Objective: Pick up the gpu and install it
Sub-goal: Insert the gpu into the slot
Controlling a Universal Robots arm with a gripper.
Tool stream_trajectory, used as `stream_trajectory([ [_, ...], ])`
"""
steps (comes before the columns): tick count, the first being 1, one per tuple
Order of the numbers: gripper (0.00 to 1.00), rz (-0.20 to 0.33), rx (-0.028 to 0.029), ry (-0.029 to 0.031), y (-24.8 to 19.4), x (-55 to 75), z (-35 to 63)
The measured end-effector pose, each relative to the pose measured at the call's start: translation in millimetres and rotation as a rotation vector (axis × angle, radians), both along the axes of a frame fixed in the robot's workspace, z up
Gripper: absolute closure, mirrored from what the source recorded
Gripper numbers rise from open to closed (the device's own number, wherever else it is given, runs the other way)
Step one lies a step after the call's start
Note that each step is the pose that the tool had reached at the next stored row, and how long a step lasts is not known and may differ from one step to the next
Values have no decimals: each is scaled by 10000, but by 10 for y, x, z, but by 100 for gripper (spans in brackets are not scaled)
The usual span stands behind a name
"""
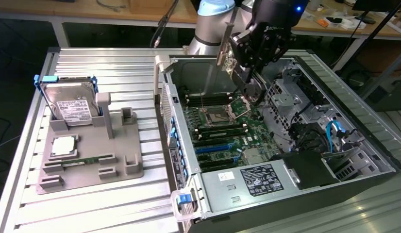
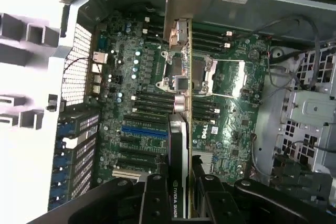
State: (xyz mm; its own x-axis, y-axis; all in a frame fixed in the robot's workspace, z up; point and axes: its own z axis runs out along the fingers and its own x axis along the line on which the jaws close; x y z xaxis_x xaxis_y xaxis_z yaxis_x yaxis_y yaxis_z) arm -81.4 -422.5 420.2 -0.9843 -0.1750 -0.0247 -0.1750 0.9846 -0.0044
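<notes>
Fingers [image 2: 155, 200] of the gripper [image 2: 178, 184] are clamping the gpu [image 2: 177, 129] from both sides, carrying it edge-on with its pale end bracket [image 2: 184, 3] pointing away from the wrist. In the exterior view the arm is hanging inside the open computer case [image 1: 194, 77], keeping the card clear above the motherboard [image 2: 131, 77], near the processor socket [image 2: 181, 72]. Well apart, on the exterior view's left, a hard drive [image 1: 71, 104] is standing in a grey holder [image 1: 90, 170]
</notes>
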Motion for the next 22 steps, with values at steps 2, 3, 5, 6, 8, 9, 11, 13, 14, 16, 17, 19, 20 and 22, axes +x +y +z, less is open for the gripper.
stream_trajectory([
  [2, 73, 897, 0, 44, 0, 0, -7],
  [3, 73, 1090, -2, 59, 0, 0, -8],
  [5, 73, 1469, -2, 86, 0, 0, -12],
  [6, 73, 1634, -1, 104, 0, 0, -13],
  [8, 73, 2019, 3, 162, 0, 1, -16],
  [9, 73, 2154, 4, 182, 0, 2, -18],
  [11, 73, 2573, 5, 239, 0, 7, -21],
  [13, 73, 2826, 7, 278, 0, 10, -21],
  [14, 73, 2956, 9, 299, 0, 12, -22],
  [16, 73, 3404, 13, 377, 0, 19, -22],
  [17, 73, 3596, 15, 407, 0, 22, -23],
  [19, 73, 4133, 18, 490, 0, 29, -23],
  [20, 73, 4279, 18, 509, 0, 30, -23],
  [22, 73, 4559, 20, 549, 0, 33, -23],
])
